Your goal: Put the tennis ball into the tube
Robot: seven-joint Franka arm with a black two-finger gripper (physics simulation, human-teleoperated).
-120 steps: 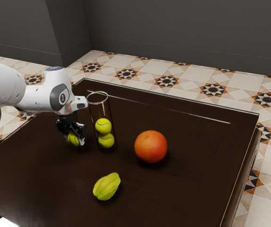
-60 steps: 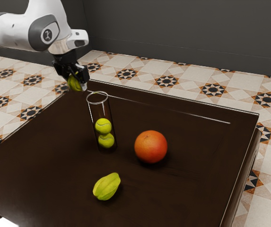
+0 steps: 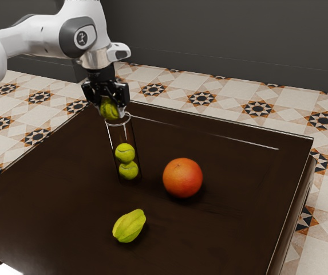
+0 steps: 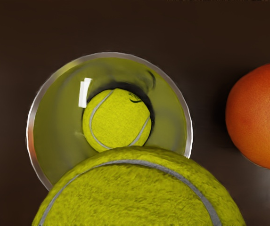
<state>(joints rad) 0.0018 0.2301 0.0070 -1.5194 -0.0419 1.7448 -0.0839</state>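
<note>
The orange fruit (image 3: 182, 177) sits near the tube (image 3: 121, 137), the starfruit (image 3: 129, 226) farther off

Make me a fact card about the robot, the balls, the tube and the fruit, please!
Gripper: closed on a tennis ball
Held ball: up by the tube's open top, not down inside
Tube: see-through, standing up on the dark table
Inside tube: upper ball resting on lower ball
Fruit: round orange one; yellow-green, ridged one
Job: not finished
</note>
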